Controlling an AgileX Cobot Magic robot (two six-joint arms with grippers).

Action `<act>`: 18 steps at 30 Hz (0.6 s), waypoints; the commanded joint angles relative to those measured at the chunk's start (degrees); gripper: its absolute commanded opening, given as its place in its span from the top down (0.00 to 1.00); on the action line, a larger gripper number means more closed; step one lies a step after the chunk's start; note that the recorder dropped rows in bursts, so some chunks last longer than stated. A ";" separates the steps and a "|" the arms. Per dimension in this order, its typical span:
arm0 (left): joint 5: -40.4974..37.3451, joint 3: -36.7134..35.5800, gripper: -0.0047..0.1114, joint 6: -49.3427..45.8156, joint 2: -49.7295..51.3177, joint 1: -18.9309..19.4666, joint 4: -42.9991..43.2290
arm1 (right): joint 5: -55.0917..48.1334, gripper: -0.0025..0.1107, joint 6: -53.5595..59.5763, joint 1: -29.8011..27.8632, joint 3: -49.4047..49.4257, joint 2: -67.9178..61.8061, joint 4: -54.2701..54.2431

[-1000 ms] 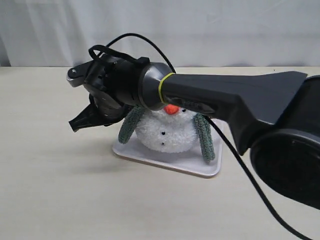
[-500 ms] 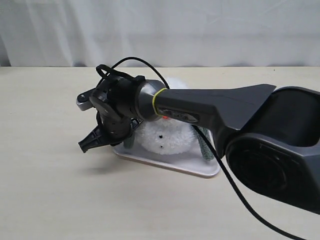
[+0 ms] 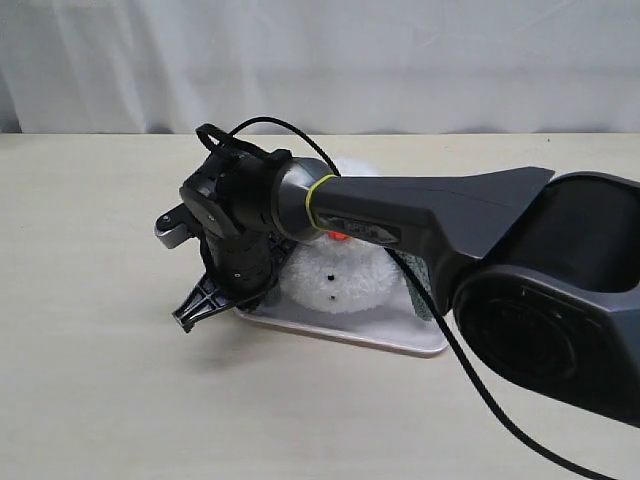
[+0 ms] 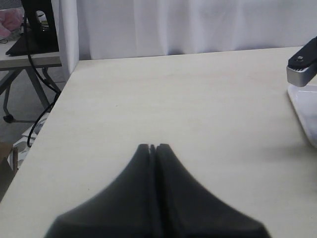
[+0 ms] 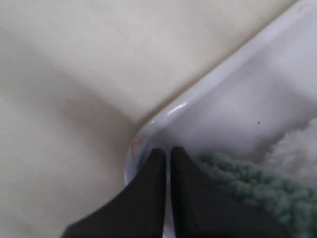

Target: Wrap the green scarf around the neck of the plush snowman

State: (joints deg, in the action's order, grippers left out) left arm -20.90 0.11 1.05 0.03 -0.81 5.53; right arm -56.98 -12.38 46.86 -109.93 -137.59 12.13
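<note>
The plush snowman [image 3: 335, 280] sits on a white tray [image 3: 400, 336], its head mostly hidden behind my right arm; the orange nose [image 3: 338, 236] and the white top of the head peek out. The green scarf [image 3: 421, 291] hangs down the snowman's right side, and its other end [image 5: 247, 184] lies on the tray beside my right fingers. My right gripper [image 3: 190, 318] [image 5: 165, 151] points down at the tray's left corner, shut and holding nothing. Beside the scarf shows the snowman's white fuzz [image 5: 297, 144]. My left gripper [image 4: 152, 146] is shut and empty over bare table, out of the exterior view.
The tray's rim [image 5: 198, 94] runs right under the right fingertips. In the left wrist view, the tray's edge [image 4: 303, 109] and a silver part of the right arm [image 4: 302, 63] show at one side. A table edge [image 4: 49, 111] drops off with stands and cables beyond.
My right arm has dropped and tilted, bringing its shut gripper from beside the snowman's head down to the tray's left corner. The scarf's left end is now hidden behind the arm.
</note>
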 commanded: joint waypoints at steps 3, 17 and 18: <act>0.44 -0.11 0.96 -0.07 -0.03 0.06 -0.08 | -3.19 0.94 7.26 -0.02 -0.05 0.08 -3.94; 0.56 -0.11 0.96 -0.07 -0.03 0.06 -0.08 | -7.11 0.94 11.12 2.04 0.08 6.23 -3.95; 0.56 -0.11 0.96 -0.07 -0.03 0.06 -0.08 | -7.50 0.94 10.85 2.72 0.23 7.08 -3.81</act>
State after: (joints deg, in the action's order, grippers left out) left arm -20.90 0.11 0.90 0.03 -0.81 5.53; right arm -64.09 -1.80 48.20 -109.93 -132.98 8.57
